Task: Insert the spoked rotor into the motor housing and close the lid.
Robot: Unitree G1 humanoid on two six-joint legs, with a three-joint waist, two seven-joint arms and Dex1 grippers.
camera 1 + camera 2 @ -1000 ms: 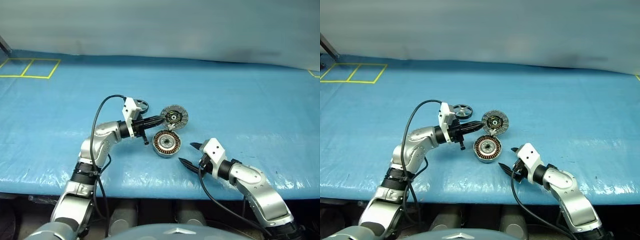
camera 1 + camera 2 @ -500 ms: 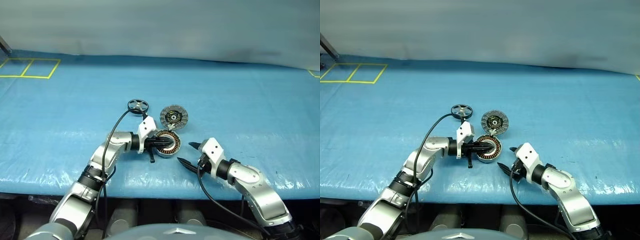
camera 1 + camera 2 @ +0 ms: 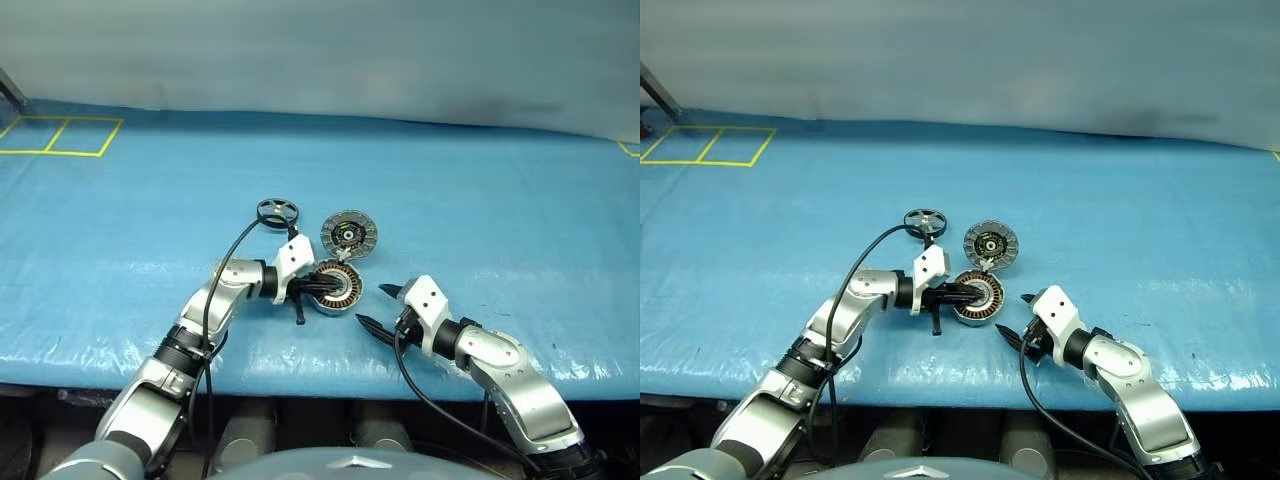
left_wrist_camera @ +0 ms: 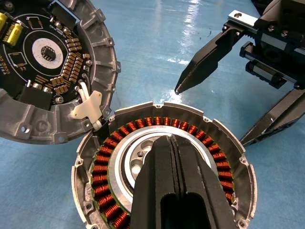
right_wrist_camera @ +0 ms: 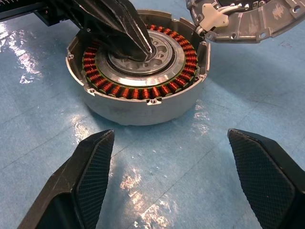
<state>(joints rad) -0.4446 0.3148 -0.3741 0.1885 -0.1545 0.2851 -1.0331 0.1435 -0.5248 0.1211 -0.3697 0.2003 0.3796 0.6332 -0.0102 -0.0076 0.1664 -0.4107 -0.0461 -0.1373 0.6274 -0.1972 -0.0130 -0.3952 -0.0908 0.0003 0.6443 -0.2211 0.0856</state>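
Copper-coloured windings mark the motor housing [image 3: 333,287], taken here as the landmark on the blue table cover [image 3: 480,200]. In the head views, the spoked rotor [image 3: 277,211] is seen lying flat beyond the housing and apart from it, while the lid [image 3: 348,233] rests just behind the housing, inner face up. In the left wrist view, the left gripper [image 4: 172,142] is seen clenched on nothing, its tips over the housing's hub. In the right wrist view, the right gripper [image 5: 183,160] is seen spread wide and empty, just short of the housing wall. The rotor is judged light, stiff and thin; it would best be taken by the rim or a spoke, where slipping is less likely.
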